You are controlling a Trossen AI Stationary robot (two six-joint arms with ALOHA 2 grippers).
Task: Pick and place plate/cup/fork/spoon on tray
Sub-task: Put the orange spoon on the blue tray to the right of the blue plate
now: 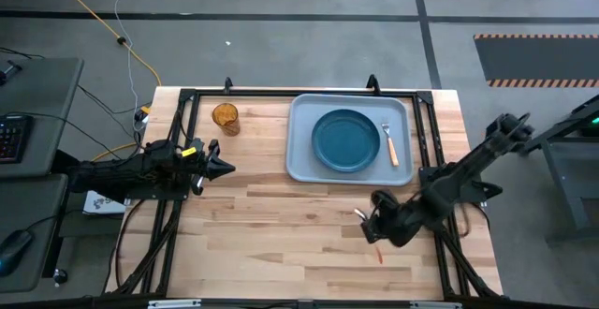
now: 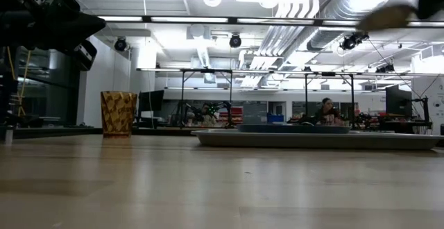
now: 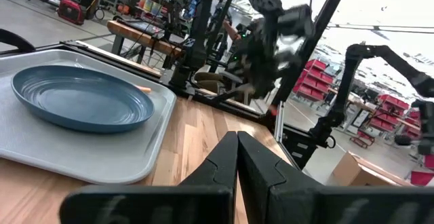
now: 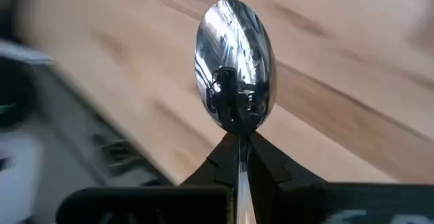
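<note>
Right tool: I see my right tool (image 1: pixel 372 227) over the near right part of the light wooden counter (image 1: pixel 281 215), clamped on the small spoon with a silver metal bowl and an orange-red handle (image 4: pixel 234 64).
Spoon: in the right wrist view the shiny bowl stands out just past the closed fingertips (image 4: pixel 224 153), above bare wood; in the high view a sliver of the orange-red handle (image 1: pixel 379 254) shows just beneath the tool.
Left tool: my left tool (image 1: pixel 225 168) hangs over the left side of the counter with its fingers pressed together on nothing; it points toward the tray.
Tray: the large light grey-blue rectangular tray with rounded corners (image 1: pixel 301 154) sits at the far side of the counter, well apart from the right tool and ahead of the left one.
Plate: the round dark teal-blue dinner plate with a raised rim (image 1: pixel 345 139) lies in the tray's middle.
Fork: the small fork with silver tines and an orange handle (image 1: pixel 390 144) lies in the tray, just beside the plate on its right.
Cup: the small translucent amber-orange tumbler (image 1: pixel 226 117) stands upright on the counter, beyond the left tool and left of the tray, apart from it.
</note>
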